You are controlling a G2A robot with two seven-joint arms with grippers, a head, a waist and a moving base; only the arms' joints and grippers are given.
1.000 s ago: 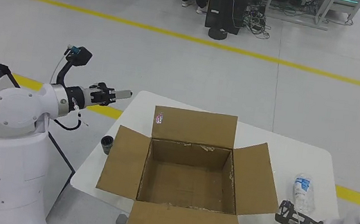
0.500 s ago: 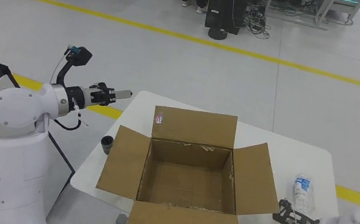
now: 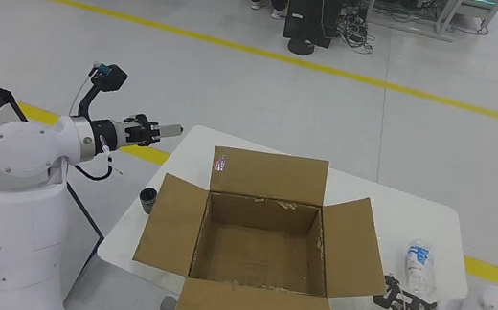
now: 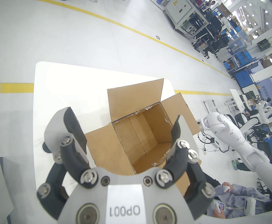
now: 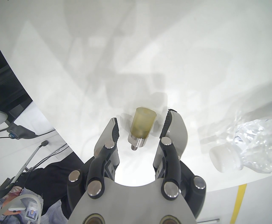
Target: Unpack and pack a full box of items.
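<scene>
At the table's [image 3: 387, 200] near right corner the open right gripper [image 5: 142, 122] straddles a small stopper [image 5: 141, 127], which it should pinch squarely across the body before lifting toward the open box [image 3: 268, 177] mid-table; the left gripper [image 4: 125, 118] hangs open beyond the left edge.

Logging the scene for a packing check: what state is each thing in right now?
cardboard box: open, four flaps spread, empty.
plastic bottle: capped, lying on its side.
yellowish bumper: lying on its side, ungripped.
left end effector: open, empty.
right end effector: open around the bumper, not touching.
</scene>
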